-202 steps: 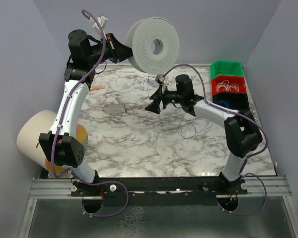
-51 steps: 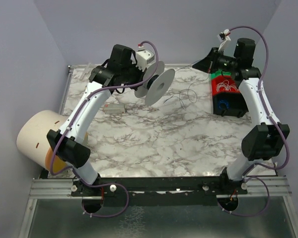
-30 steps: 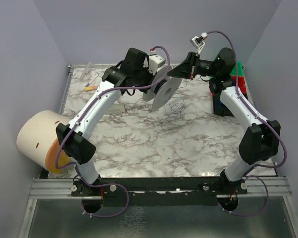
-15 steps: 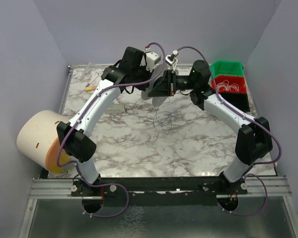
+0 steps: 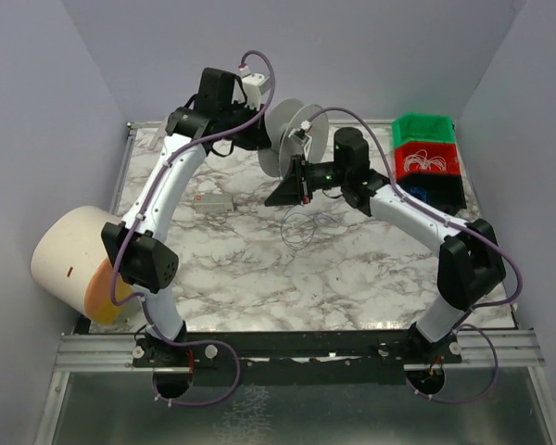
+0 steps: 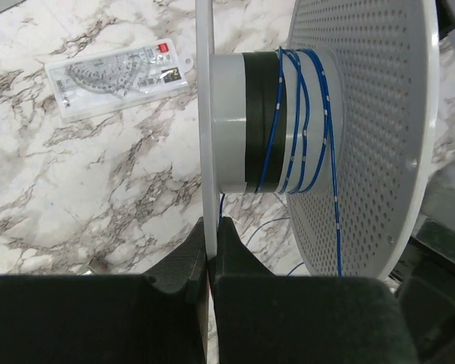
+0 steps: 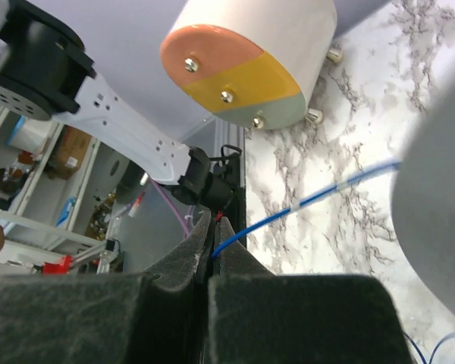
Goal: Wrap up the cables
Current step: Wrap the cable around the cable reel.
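Spool [image 5: 292, 139] over the table's back middle, cable [image 5: 298, 226] loops before it (on the table), bins [image 5: 426, 153] right, case [image 5: 211, 200] left

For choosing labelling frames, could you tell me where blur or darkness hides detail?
Right wrist: a large grey shape at the right edge is defocused; the thin blue cable is blurred, most toward the spool. Left wrist: the perforated white spool is crisp, the black fingers underexposed. Top view: cable loops barely resolve.
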Controlling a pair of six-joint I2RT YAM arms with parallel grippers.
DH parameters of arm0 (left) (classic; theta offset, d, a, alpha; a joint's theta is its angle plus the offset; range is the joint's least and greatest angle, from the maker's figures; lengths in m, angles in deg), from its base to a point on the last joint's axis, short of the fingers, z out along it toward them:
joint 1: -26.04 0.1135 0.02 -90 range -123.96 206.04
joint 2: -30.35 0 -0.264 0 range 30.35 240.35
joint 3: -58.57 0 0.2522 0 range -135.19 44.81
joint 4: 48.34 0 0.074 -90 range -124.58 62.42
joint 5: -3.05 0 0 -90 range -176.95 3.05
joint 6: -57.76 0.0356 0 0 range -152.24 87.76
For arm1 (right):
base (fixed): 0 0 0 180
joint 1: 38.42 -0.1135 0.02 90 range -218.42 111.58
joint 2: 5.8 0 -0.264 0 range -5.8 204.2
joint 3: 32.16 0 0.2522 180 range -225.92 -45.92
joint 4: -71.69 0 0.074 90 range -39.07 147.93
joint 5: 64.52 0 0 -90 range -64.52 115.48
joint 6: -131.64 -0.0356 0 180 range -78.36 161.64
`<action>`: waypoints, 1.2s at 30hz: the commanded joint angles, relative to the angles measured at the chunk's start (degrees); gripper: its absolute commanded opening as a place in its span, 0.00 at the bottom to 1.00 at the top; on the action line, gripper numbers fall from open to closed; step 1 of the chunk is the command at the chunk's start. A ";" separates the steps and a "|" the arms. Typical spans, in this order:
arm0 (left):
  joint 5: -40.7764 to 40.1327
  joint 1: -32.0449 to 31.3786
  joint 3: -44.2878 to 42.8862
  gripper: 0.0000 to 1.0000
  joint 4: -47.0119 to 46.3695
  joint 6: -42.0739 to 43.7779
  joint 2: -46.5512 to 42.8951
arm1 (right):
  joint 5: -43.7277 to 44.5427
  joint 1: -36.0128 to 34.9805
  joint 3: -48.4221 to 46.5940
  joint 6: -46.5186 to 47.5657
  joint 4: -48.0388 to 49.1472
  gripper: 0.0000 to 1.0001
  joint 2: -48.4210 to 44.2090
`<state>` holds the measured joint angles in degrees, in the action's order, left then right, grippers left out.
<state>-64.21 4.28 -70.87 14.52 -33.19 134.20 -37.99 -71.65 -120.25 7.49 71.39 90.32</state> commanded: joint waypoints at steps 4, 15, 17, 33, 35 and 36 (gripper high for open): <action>14.28 6.90 -2.67 0.00 -12.46 -10.36 -0.81 | -1.14 -1.25 6.62 7.18 -1.13 0.00 -0.53; 27.00 14.08 3.69 0.00 -22.82 -21.08 -5.23 | 0.41 4.83 13.48 3.24 7.02 0.00 -1.84; 28.89 14.64 4.34 0.00 -23.96 -22.40 -5.73 | 1.27 7.07 14.85 1.32 9.42 0.00 -2.30; 39.28 14.70 10.10 0.00 -23.52 -16.14 -10.35 | 21.67 25.95 13.75 2.99 5.41 0.00 -5.08; 37.69 14.09 11.30 0.00 -22.48 -14.61 -10.94 | 29.01 25.98 12.52 6.58 3.95 0.01 -6.90; 36.79 13.58 11.87 0.00 -21.77 -13.75 -11.17 | 32.82 26.00 10.31 8.80 0.73 0.01 -7.02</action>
<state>-29.31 18.67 -60.27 -6.57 -50.44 127.53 -23.30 -45.91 -104.99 6.00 81.35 87.26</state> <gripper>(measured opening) 0.017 0.005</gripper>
